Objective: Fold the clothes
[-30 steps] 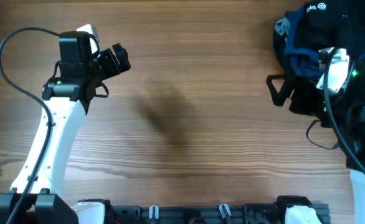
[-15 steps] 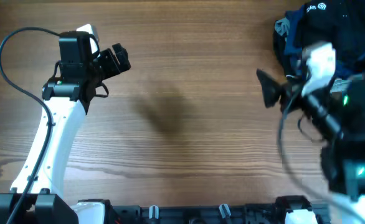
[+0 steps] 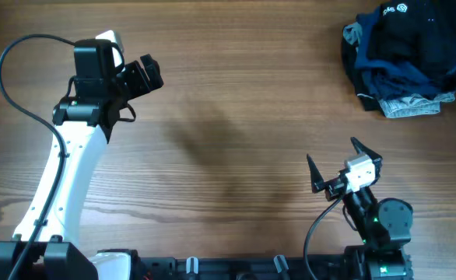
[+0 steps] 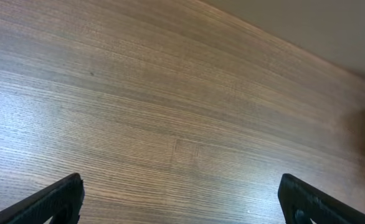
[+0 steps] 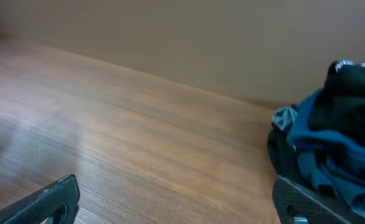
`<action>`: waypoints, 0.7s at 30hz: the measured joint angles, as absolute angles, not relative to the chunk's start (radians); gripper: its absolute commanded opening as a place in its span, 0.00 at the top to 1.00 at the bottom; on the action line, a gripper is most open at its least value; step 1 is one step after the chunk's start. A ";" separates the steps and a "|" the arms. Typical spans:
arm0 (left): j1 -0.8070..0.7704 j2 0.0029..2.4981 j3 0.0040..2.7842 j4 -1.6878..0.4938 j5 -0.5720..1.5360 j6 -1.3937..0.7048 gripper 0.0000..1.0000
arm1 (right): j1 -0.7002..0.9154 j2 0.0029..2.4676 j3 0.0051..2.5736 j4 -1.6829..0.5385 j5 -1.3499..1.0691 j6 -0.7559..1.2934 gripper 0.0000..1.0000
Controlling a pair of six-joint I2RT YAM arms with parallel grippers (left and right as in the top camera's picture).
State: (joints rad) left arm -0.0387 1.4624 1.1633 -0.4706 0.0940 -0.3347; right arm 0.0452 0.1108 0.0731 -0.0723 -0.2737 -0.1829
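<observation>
Clothes [image 3: 403,58] lie in a dark and blue heap at the far right corner of the worktop [image 3: 236,101], with a small white logo on top. Left fingers [image 4: 58,199] are spread wide apart over the wood at far left. Right fingers [image 5: 45,202] are also spread apart, right of the middle and well apart from the heap.

White left arm [image 3: 61,175], black joints, looping black cable [image 3: 0,78], black right gripper [image 3: 331,152], white wrist cap [image 3: 360,165]
</observation>
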 measured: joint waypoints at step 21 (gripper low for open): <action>-0.039 1.462 1.163 -0.471 0.094 -0.335 0.00 | 0.029 0.019 0.041 -0.064 -0.223 -0.176 0.00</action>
State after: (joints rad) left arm -0.0387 1.4624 1.1633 -0.4706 0.0940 -0.3347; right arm 0.0292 0.0193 0.0414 -0.0639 -0.2230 -0.1761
